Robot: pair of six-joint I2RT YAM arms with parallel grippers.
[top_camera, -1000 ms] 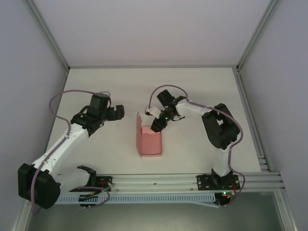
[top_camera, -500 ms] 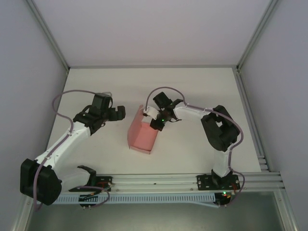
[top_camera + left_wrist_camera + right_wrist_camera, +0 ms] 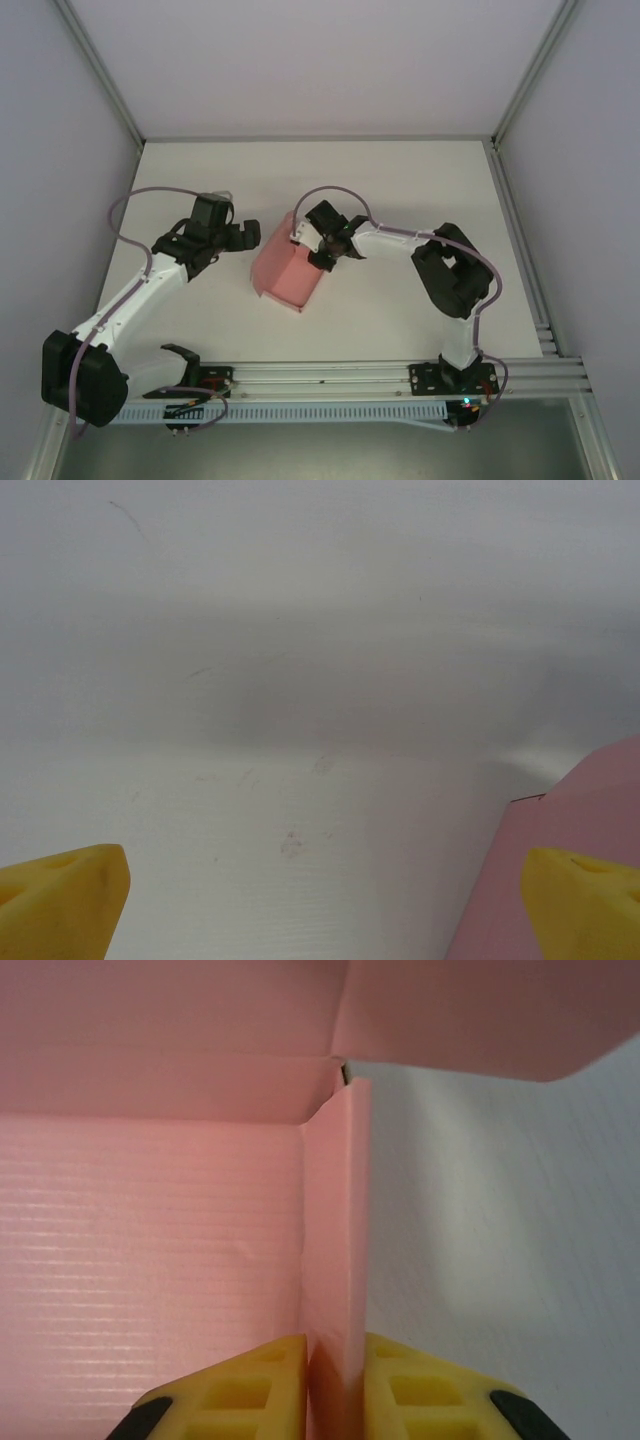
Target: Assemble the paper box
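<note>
The pink paper box [image 3: 285,267] lies tilted in the middle of the white table, partly folded up. My right gripper [image 3: 322,250] is at its right upper edge, shut on a thin upright side wall [image 3: 340,1260] of the paper box, with both yellow fingers [image 3: 250,1390] pressed against that wall. The box's inner floor [image 3: 150,1260] spreads left of the wall, and a flap [image 3: 470,1010] hangs above. My left gripper [image 3: 243,235] hovers just left of the box, wide open, its yellow fingertips [image 3: 60,900] far apart and a pink corner [image 3: 570,820] beside the right one.
White table [image 3: 400,190] with grey enclosure walls on both sides and an aluminium rail [image 3: 330,375] along the near edge. Bare table surface lies behind and to either side of the box.
The right gripper has closed on the box's side wall and dragged the box leftward, rotating it toward the left gripper. The left arm has barely moved.
</note>
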